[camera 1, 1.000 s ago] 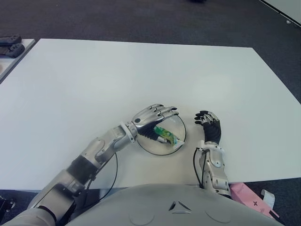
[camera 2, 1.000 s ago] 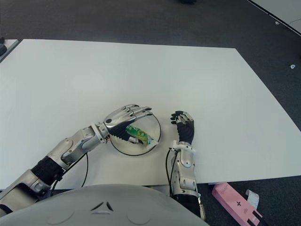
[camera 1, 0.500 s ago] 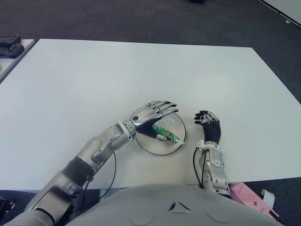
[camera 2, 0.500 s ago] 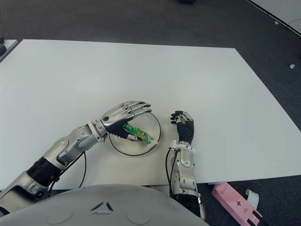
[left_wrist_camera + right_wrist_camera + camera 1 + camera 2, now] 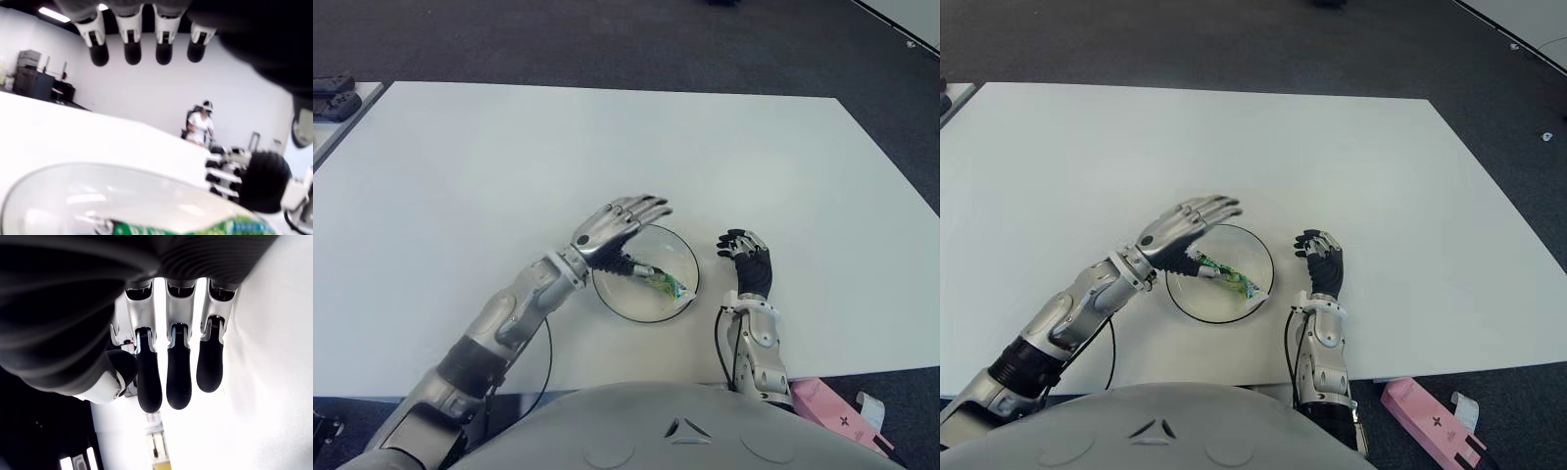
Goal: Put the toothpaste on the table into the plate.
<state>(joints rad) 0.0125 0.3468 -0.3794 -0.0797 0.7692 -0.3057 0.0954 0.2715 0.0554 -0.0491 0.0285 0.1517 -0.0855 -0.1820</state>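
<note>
Toothpaste (image 5: 659,282): lying inside plate (image 5: 681,298); left hand (image 5: 610,227), fingers spread and empty, has lifted off it toward the plate's left rim; placement looks complete. Right hand (image 5: 748,260): idle just right of the plate, fingers loose

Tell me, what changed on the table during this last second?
The left robot hand let go of the toothpaste and drew back toward the robot's left, fingers spread open. The toothpaste now lies free in the plate. The right robot hand stayed beside the plate, on its right.
</note>
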